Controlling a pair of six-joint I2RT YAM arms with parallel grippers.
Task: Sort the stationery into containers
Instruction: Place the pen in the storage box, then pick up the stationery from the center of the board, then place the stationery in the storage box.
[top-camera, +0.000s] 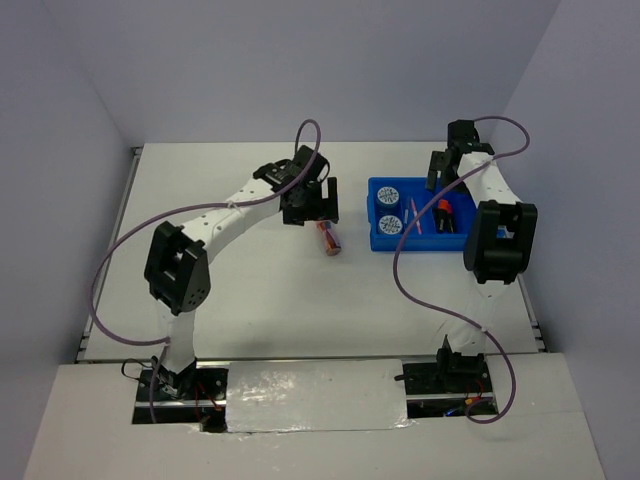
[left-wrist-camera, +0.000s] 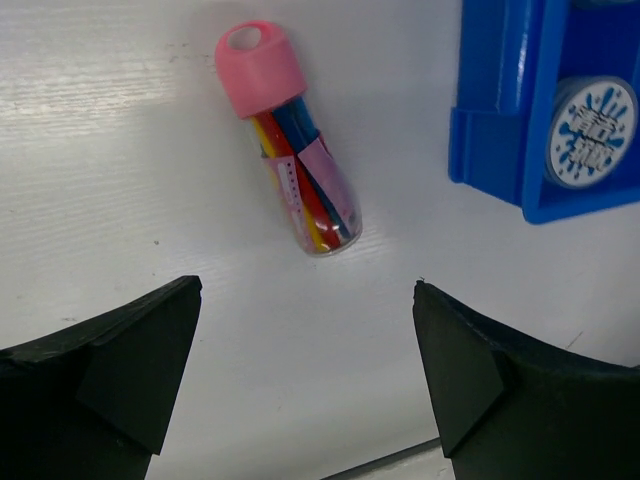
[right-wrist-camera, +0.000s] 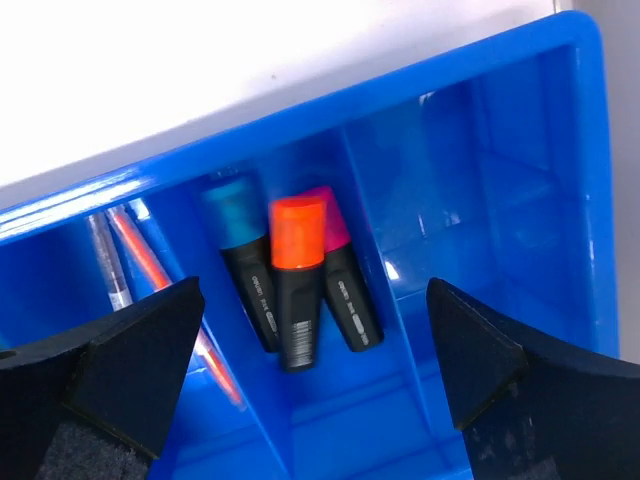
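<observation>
Both sets of jaws are wide apart with nothing between them. Left gripper (left-wrist-camera: 307, 290) hangs over bare table (left-wrist-camera: 100, 150), and the tube (left-wrist-camera: 290, 160) lies just ahead of its fingertips, not touching either one. It's a clear tube with a pink cap and colourful bits inside. It lies flat and a bit slanted, cap end pointing away from the gripper. To its right in that wrist view is the corner of the blue tray (left-wrist-camera: 500, 100), close to the tube but not touching it. One round tub (left-wrist-camera: 595, 130) peeks out of the tray's nearest compartment.

Right gripper (right-wrist-camera: 315, 290) hovers over the tray, looking down into it. Between its fingers you can see three highlighters side by side in one compartment: blue cap (right-wrist-camera: 235, 215), orange cap (right-wrist-camera: 298, 280) and pink cap (right-wrist-camera: 345, 290). The orange one sits partly on top of the other two. One slot over to the left in that view are the thin pens (right-wrist-camera: 125, 250), half hidden behind the finger.

From the top camera, two round tubs sit one behind the other in the tray's leftmost compartment. The tray is on the right side of the table, and the tube is out in the open just left of it.
</observation>
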